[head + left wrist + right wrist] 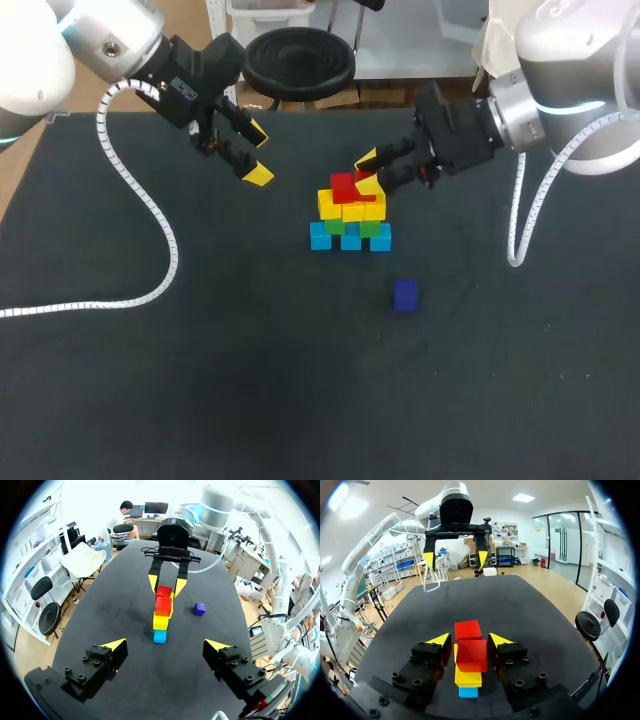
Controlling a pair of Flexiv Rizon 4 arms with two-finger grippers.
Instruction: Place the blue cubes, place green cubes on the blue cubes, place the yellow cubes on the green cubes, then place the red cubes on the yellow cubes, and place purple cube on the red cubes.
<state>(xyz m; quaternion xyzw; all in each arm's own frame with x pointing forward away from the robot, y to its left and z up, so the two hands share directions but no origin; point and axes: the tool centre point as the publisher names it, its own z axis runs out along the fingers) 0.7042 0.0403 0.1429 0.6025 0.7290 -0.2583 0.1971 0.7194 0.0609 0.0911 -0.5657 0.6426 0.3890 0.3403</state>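
My right tool sits at the top of the stack in the middle of the desk, opening around a red cube to let it go. In its wrist view that red cube fills the gap between the yellow tips of the right tool. A second red cube lies just ahead, touching or nearly touching the first. From overhead the second red cube is on the left of the first one, and both are on the yellow cubes. I think the first one already rests on that layer, but the angle doesn't let me be sure. Under the yellow layer I see the green cubes, partly hidden, and at the bottom the blue cubes in a row on the desk. The purple cube lies alone on the desk, to the near right of the stack and well apart from it. My left tool hangs above the desk to the far left of the stack, spread wide with nothing in it. In its own wrist view the left tool points toward the stack, with the right tool beyond it and the purple cube off to one side.
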